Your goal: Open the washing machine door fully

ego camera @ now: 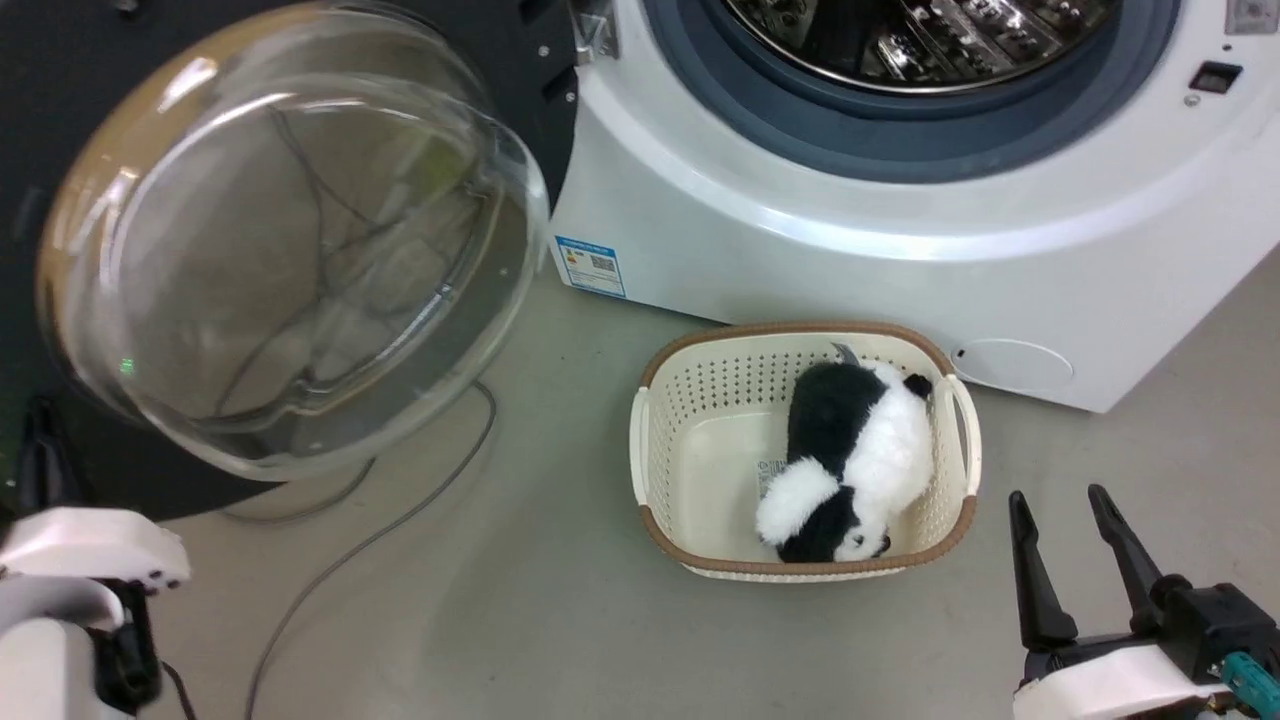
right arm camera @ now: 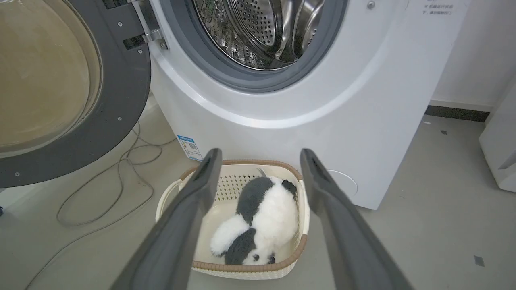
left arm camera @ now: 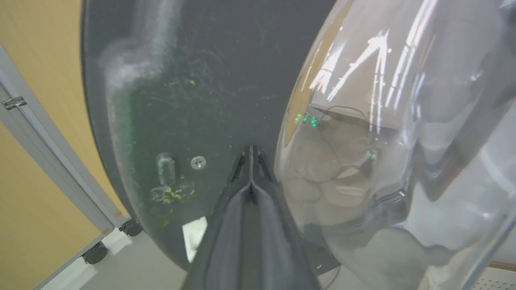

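Door, washing machine (ego camera: pixel 290 240): swung wide to the left of the washing machine (ego camera: pixel 850 230), inner face and bulging glass bowl turned toward the robot, steel drum (ego camera: pixel 920 40) exposed. It looks near full travel; whether it has reached its stop cannot be told.

Left gripper (left arm camera: pixel 250 153): fingers pressed together, holding nothing, tips at the black inner face just beside the glass bowl. Contact or a small gap cannot be told.

Right gripper (ego camera: pixel 1058 498): fingers spread wide, empty, low at near right, near the basket (ego camera: pixel 790 328).

Hazards:
- Slip. A closed tip on glossy black plastic has little purchase. A push off-square probably skates it along the face or onto the curved glass.
- Rebound. A door pushed and not held may swing back toward the drum.
- Overtravel. Pushing past the stop loads the hinge (ego camera: pixel 595 30).
- Obstruction. A yellow partition on castors (left arm camera: pixel 44 121) stands to the far left of the door's edge, and the edge may strike it.
- Cables (ego camera: pixel 380 540): loose on the floor under the door, a likely snag for arm or wheels.
- Basket with panda toy (ego camera: pixel 860 450): just before the washer, well apart from the door.
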Robot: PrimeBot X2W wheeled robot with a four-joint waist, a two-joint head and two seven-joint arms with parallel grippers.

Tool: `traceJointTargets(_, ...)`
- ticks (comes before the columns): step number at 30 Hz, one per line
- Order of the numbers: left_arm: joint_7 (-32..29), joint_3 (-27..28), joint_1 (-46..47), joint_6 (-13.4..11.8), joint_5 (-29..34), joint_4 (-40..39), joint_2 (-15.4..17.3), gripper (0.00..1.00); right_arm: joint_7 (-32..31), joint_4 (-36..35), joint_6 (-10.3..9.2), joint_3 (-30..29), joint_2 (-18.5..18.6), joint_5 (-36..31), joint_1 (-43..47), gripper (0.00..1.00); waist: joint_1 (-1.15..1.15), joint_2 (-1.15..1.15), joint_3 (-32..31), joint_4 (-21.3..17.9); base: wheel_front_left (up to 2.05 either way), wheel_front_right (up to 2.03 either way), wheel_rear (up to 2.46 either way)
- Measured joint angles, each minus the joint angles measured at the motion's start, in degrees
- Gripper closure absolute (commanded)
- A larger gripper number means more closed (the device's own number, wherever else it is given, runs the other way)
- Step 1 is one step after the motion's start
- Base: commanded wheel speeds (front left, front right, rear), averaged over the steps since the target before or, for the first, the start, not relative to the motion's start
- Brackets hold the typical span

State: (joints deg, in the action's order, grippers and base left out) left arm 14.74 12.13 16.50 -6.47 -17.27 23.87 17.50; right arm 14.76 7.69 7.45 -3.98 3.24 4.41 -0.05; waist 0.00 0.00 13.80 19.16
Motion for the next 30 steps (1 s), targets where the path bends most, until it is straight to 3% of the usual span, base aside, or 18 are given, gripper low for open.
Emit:
traceJointTargets(16, 0.0, 7.7, 9.7, 2.3, 0.0, 14.0, 3.4, 1.0, 0.0, 0.2, 0.0, 0.5, 0.5, 0.0, -1.9, 0.0, 0.0, 0.0, 2.3, -3.7, 0.0, 0.0, 0.0)
traceJointTargets(23, 0.0, 8.9, 10.2, 3.6, 2.1, 15.1, 3.3, 1.0, 0.0, 0.7, 0.0, 0.5, 0.5, 0.0, -1.9, 0.0, 0.0, 0.0, 1.3, -4.0, 0.0, 0.0, 0.0)
traceJointTargets(30, 0.0, 10.3, 6.0, 4.5, 4.7, 10.6, 2.4, 1.0, 0.0, 1.2, 0.0, 0.6, 0.3, 0.1, -1.4, 0.0, 0.0, 0.0, -2.7, -4.3, 0.0, 0.0, 0.0)
